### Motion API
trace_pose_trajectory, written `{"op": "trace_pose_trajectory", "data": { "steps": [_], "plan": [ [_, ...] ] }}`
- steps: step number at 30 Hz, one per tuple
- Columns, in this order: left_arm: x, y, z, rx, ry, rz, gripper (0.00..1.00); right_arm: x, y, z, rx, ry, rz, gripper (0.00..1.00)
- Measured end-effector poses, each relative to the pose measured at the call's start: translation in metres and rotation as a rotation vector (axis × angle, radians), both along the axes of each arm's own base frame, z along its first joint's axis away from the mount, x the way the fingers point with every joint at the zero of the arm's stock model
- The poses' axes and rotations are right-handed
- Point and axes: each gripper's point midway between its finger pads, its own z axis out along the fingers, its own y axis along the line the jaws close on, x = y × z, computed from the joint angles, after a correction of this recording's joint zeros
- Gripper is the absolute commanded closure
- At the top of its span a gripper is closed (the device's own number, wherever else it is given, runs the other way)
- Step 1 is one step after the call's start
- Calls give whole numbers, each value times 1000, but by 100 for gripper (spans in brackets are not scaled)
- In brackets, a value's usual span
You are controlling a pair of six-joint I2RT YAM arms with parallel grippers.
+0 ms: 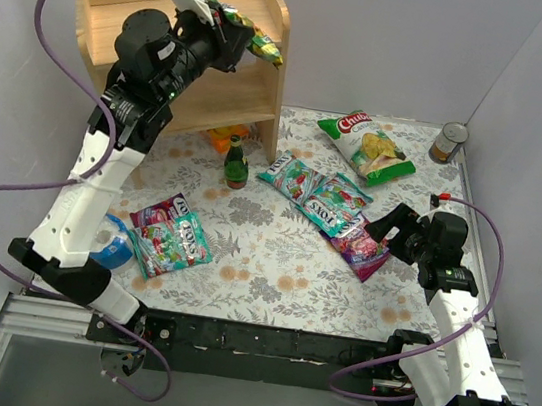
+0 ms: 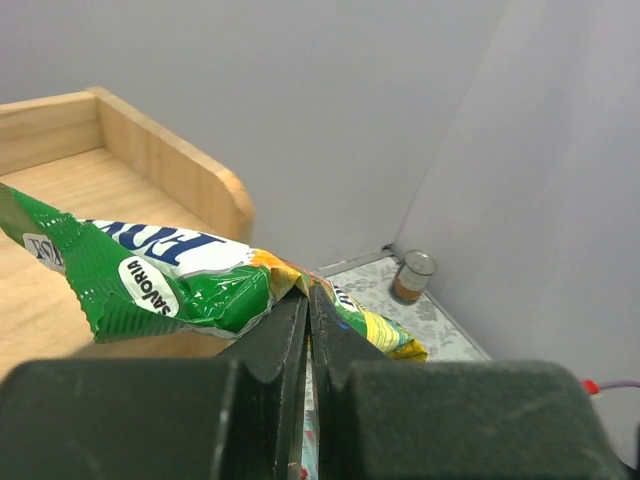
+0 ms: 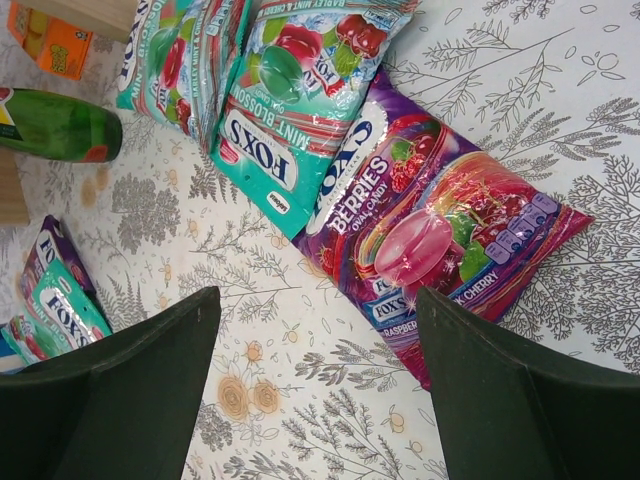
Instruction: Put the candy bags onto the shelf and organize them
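My left gripper [image 1: 235,39] is shut on a yellow-green candy bag [image 1: 256,41] and holds it over the right end of the wooden shelf's [image 1: 116,15] top tier. In the left wrist view the bag [image 2: 170,280] hangs from my shut gripper [image 2: 308,295] above the shelf top [image 2: 90,180]. My right gripper [image 1: 380,231] is open and empty, hovering over a magenta-purple bag [image 1: 364,248], which also shows in the right wrist view [image 3: 440,220]. Two teal bags [image 1: 315,191] lie beside it. A purple and a teal bag [image 1: 170,237] lie at the left.
A white-and-green chip bag [image 1: 368,146] lies at the back right, a tin can [image 1: 449,142] in the far right corner. A green bottle [image 1: 236,166] stands by the shelf's right panel, with an orange pack [image 1: 225,140] under the lower tier. A blue tape roll [image 1: 113,247] lies near my left arm.
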Motion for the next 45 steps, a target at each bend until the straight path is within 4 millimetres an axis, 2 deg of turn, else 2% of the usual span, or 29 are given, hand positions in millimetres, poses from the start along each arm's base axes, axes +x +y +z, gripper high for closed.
{"op": "trace_pose_trajectory", "data": {
  "steps": [6,8,10,14,17,24,27,28,31,35,40,45],
  "plan": [
    [52,28,-21,16,33,25,100,1,0,1,0,-4,0,14],
    [67,29,-24,7,38,-15,100,1,0,1,0,-4,0,14],
    [81,42,-25,-6,36,-16,100,1,0,1,0,-4,0,14],
    [98,60,-24,-50,48,-57,100,1,0,1,0,-4,0,14],
    [110,80,-29,-89,76,-59,100,1,0,1,0,-4,0,14],
    [129,118,-50,-167,159,-40,89,2,0,-2,0,4,0,14],
    [134,127,-60,-190,190,-24,88,2,0,-2,0,6,0,14],
    [137,131,-61,-196,195,-13,91,2,0,-2,0,6,0,14],
    [142,136,-65,-214,214,5,98,3,0,-2,0,5,0,14],
    [155,137,-69,-228,229,11,100,3,0,-2,0,2,0,14],
    [169,137,-86,-251,274,10,100,3,0,-2,0,1,0,14],
    [169,136,-84,-275,278,3,100,3,0,-4,0,7,0,14]
  ]
}}
